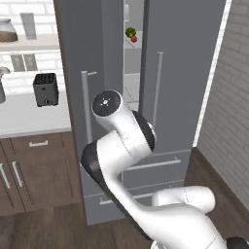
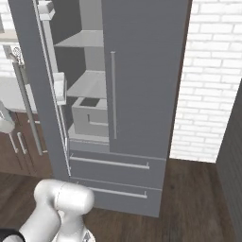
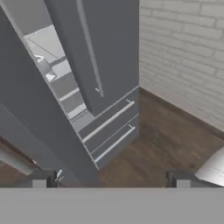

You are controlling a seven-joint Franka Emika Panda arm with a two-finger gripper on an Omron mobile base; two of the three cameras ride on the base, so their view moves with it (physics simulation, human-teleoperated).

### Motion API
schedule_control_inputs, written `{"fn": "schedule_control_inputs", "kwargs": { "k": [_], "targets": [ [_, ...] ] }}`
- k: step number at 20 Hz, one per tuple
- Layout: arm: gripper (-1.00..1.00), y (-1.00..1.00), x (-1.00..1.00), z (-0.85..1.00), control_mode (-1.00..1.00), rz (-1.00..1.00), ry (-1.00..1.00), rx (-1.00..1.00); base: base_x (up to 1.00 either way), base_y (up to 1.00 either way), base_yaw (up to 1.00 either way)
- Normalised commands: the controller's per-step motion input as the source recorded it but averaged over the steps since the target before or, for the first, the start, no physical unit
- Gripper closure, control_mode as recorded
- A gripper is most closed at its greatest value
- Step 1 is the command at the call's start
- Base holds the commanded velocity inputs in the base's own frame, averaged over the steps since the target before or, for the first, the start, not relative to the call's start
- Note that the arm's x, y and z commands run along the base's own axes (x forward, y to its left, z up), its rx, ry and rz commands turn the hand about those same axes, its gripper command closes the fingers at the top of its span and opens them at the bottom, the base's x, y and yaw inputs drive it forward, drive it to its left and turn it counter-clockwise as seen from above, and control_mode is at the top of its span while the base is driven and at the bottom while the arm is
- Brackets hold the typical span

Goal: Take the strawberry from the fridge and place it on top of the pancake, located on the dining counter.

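strawberry (image 1: 134, 38) on fridge (image 1: 185, 73) shelf, hand (image 3: 111, 177) apart

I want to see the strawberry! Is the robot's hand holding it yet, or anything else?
No, nothing is held. The gripper is open and the strawberry sits inside the fridge.

Fridge (image 1: 185, 73) stands tall and grey, left door swung ajar, right door closed, pale shelves showing in the gap ahead of the wide-open gripper (image 3: 111, 179). Tiny red strawberry (image 1: 133, 39) sits on an upper shelf, touching a green vegetable (image 1: 130, 32).
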Motion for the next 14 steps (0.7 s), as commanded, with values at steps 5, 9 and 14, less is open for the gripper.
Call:
{"fn": "schedule_control_inputs", "kwargs": {
  "k": [5,9,14],
  "targets": [
    [-1.0,-1.0,0.24,0.13,-1.0,0.1,0.18,0.8,0.0,0.0,0.0],
    [-1.0,-1.0,0.49,0.03,-1.0,0.09,0.19,0.94,0.0,0.0,0.0],
    [-1.0,-0.93,0.89,0.28,-1.0,0.08,0.22,0.78,0.0,0.0,0.0]
  ]
}}
